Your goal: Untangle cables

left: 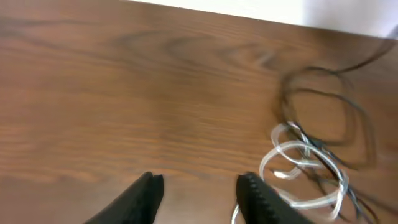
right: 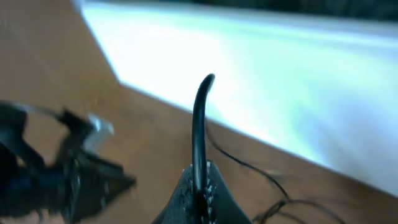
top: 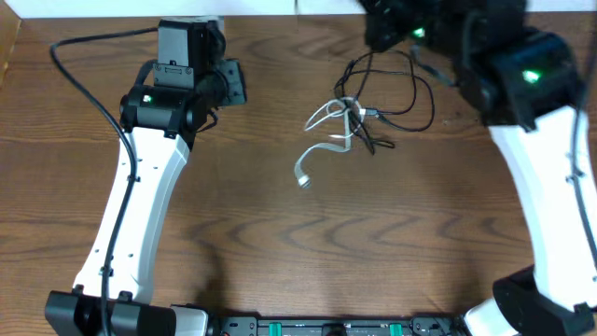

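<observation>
The cables lie tangled on the wooden table right of centre. A white cable (top: 326, 131) coils beside black cable loops (top: 396, 93). My left gripper (top: 229, 82) hovers well left of the tangle. In the left wrist view it (left: 199, 186) is open with only bare wood between its fingers; the white cable (left: 305, 171) and black loops (left: 329, 118) lie to its right. My right gripper (top: 384, 30) is at the back of the table, behind the tangle and blurred. Its wrist view shows it (right: 199, 183) shut on a black cable (right: 199, 124) whose end sticks up from the jaws.
The table's back edge (left: 249, 15) meets a pale wall just behind the tangle. A thick black arm wire (top: 79, 84) loops at the far left. The left arm (right: 56, 177) appears blurred in the right wrist view.
</observation>
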